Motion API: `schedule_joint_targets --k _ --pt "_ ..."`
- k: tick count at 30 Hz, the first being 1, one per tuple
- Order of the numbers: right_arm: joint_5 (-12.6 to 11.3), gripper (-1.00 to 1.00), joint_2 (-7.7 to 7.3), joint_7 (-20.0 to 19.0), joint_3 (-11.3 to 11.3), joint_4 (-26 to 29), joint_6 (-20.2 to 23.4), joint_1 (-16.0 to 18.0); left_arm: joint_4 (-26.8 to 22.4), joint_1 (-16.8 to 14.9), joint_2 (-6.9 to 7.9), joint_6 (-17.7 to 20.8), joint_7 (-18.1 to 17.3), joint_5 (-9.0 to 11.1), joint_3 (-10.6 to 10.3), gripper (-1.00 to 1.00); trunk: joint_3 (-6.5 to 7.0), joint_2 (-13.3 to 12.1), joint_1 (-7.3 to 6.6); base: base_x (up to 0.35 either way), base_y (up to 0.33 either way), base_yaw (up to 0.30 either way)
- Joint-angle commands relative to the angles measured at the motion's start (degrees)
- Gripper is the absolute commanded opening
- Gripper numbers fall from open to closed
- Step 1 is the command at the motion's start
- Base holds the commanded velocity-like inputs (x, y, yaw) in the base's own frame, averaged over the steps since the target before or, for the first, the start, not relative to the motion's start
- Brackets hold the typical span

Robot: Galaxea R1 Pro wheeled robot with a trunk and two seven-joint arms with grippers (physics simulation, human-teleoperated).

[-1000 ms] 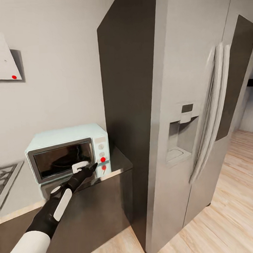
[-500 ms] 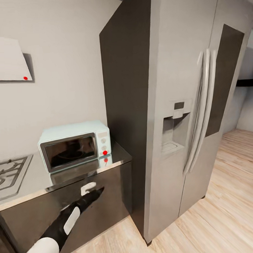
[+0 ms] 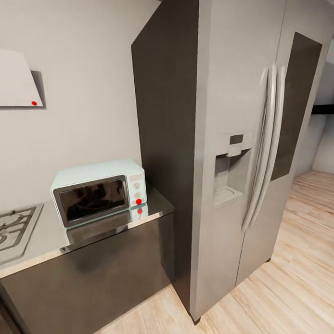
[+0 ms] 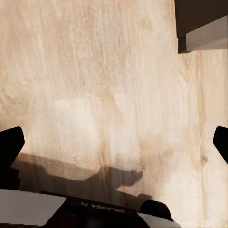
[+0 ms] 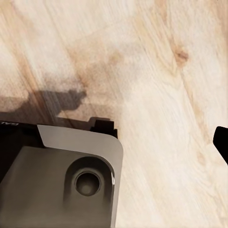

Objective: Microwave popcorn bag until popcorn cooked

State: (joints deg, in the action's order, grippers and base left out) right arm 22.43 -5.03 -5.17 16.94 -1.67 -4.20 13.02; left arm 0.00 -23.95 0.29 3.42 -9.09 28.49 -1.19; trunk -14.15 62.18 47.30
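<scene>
The head camera looks forward and down at the microwave [image 3: 98, 191] on the countertop [image 3: 54, 241] beside the refrigerator [image 3: 233, 136]; both wrist cameras point down, close over the wooden floor [image 4: 114, 71], which the head view shares.

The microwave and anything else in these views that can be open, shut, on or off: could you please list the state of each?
microwave: door shut, standing on the countertop against the refrigerator's side.
refrigerator: both doors shut.
gas hob: no flame visible, nothing on its grates.
left gripper: open, fingertips wide apart over the wood floor.
right gripper: one fingertip visible; state unclear.
</scene>
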Motion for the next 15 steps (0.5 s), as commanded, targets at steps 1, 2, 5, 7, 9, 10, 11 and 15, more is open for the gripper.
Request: schedule_joint_targets --k 1,2,5,7,9,10,11,15 --pt "0.42 1.00 -0.07 -0.10 0.47 -0.18 -0.34 0.08 -0.01 2.42 -0.01 0.18 -0.08 0.54 -0.04 1.00 -0.06 0.05 0.00 0.000 0.000 0.000" --pt "0.42 1.00 -0.11 -0.06 0.47 -0.18 -0.35 0.08 -0.01 4.18 -0.01 0.11 -0.02 0.53 -0.04 1.00 -0.06 0.05 0.00 0.000 0.000 0.000" --pt "0.43 1.00 -0.06 -0.05 0.34 -0.18 -0.29 0.08 0.02 8.30 -0.29 -0.32 0.03 -0.14 -0.04 1.00 -0.06 0.05 0.00 0.000 0.000 0.000" --pt "0.42 1.00 -0.06 -0.03 0.34 -0.18 -0.28 0.08 0.00 10.16 0.14 -2.52 0.07 -0.93 -0.06 1.00 -0.06 0.05 0.00 0.000 0.000 0.000" --pt "0.43 1.00 0.01 -0.02 0.30 -0.18 -0.28 0.08 0.00 11.12 0.26 -4.77 0.47 -1.35 -0.05 1.00 -0.06 0.05 0.00 0.000 0.000 0.000" --pt "0.43 1.00 0.13 -0.02 0.29 -0.18 -0.22 0.08 0.00 11.28 0.16 -5.12 1.16 -1.44 -0.06 1.00 -0.06 0.05 0.00 0.000 0.000 0.000" --pt "0.42 1.00 0.25 -0.02 0.29 -0.18 -0.12 0.08 0.00 11.41 0.09 -5.44 2.35 -1.51 -0.05 1.00 -0.06 0.05 0.00 0.000 0.000 0.000" --pt "0.44 1.00 0.40 -0.09 0.28 -0.18 -0.04 0.08 0.00 11.54 -0.23 -5.67 3.97 -2.12 -0.05 1.00 -0.06 0.05 0.00 0.000 0.000 0.000"
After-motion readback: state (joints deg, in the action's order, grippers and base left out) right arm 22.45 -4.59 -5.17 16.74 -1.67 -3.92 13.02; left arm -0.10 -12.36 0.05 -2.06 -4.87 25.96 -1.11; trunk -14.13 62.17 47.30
